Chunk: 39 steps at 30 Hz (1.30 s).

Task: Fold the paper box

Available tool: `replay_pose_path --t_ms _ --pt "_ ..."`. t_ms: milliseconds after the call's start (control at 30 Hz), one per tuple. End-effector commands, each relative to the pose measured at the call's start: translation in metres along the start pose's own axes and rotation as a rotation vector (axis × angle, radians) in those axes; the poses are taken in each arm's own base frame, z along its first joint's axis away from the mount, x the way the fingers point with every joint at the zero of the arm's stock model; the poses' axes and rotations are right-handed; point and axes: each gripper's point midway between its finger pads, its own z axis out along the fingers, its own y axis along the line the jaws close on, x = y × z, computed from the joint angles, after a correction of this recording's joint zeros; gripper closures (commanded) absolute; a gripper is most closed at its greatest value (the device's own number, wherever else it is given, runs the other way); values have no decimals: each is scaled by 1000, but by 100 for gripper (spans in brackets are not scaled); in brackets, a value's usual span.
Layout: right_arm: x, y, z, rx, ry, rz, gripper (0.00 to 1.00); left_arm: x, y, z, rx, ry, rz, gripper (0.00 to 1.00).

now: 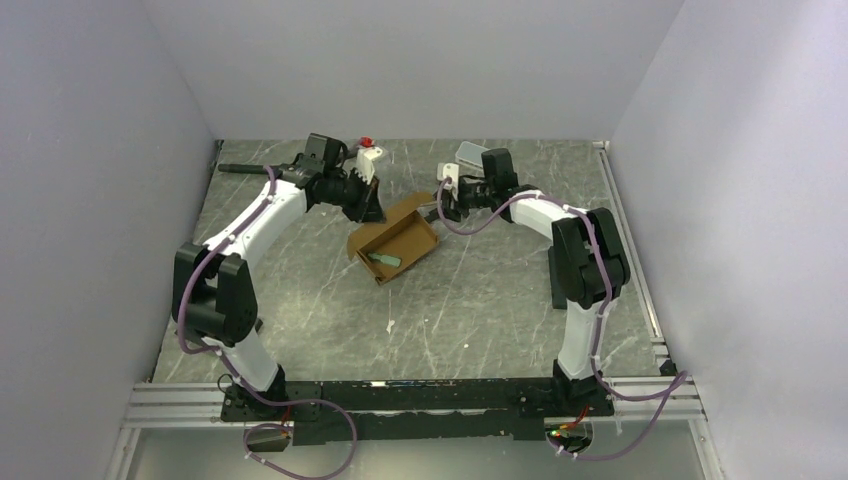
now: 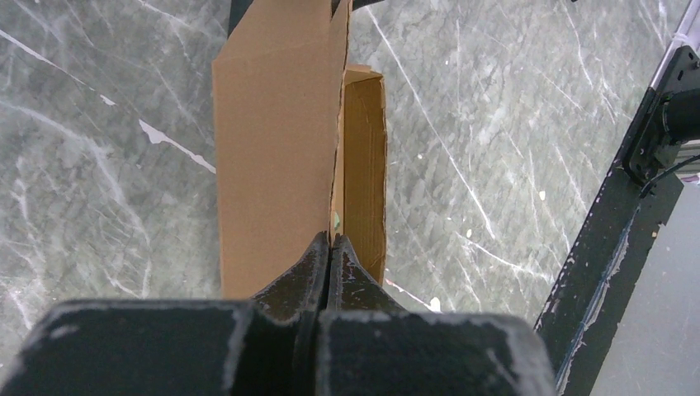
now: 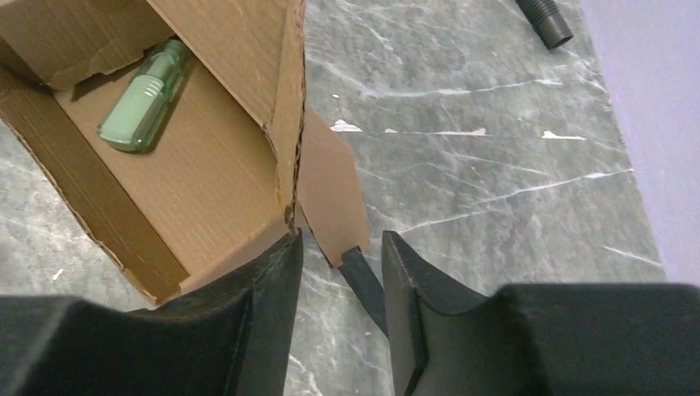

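Tabletop (image 1: 480, 300): box (image 1: 395, 240) in left end effector (image 2: 330, 243)

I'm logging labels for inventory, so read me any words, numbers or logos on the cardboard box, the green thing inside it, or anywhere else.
No readable text anywhere.
Box: plain brown cardboard, no print on any face in view.
Green item: no label or lettering visible.
Arms in the top view: any marks are too small to read.

Bare worktop (image 1: 460, 310) lies open on the near side of the paper box (image 1: 395, 240). Its far side is crowded by the left end effector (image 1: 374, 211) and right end effector (image 1: 438, 211). A green bottle (image 3: 145, 101) lies inside the box, and a black tube (image 1: 240, 168) lies at the far-left edge.
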Motion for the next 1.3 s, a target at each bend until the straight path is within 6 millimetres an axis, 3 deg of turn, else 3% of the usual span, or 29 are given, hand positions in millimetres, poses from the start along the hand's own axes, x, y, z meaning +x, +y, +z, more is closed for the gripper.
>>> replay_pose_path --t_ms 0,133,200,567,767,1267 --pt "-17 2 4 -54 -36 -42 62 -11 -4 -3 41 -30 9 100" --pt "-17 1 7 -54 -21 -39 92 -12 -3 -5 41 -39 7 100" --pt "-17 3 6 -53 -17 -39 100 -13 -1 -6 29 -42 4 100" --pt "-35 20 6 12 35 0 100 -14 8 -6 -17 -51 -17 100" --pt "-47 17 10 90 65 40 100 -13 11 -8 -31 -51 -23 100" --pt "-53 23 9 159 105 88 100 -18 6 -13 -16 -67 -33 100"
